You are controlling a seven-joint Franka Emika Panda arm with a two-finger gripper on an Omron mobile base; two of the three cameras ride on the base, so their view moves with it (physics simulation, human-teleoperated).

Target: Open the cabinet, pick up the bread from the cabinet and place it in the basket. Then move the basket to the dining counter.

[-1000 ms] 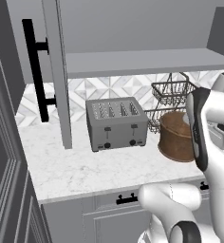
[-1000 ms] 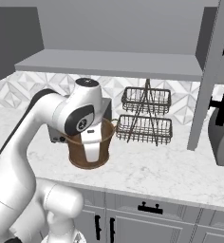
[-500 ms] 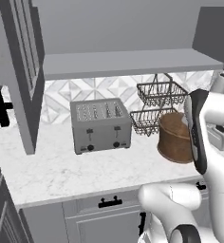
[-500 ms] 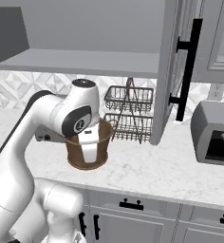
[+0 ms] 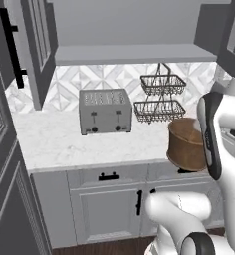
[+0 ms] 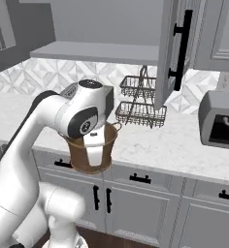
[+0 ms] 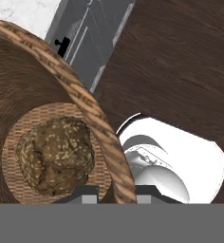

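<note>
Basket up off the worktop, bread riding inside!

L to R, left base view: cabinet (image 5: 35, 55) door swung open w/ its black bar handle, toaster (image 5: 105, 110) on the marble worktop (image 5: 55, 139), wire rack (image 5: 159, 99) just beside it, then the basket (image 5: 186, 144) hanging past the worktop's front edge, in front of the drawers. Hand view: bread (image 7: 55, 154) sits on the basket floor, and the gripper (image 7: 116, 193) is pinched tight on the rim, one finger inside the wall, one outside. Right base view: basket (image 6: 92, 150) hangs under the wrist, dark wood floor below.
</note>
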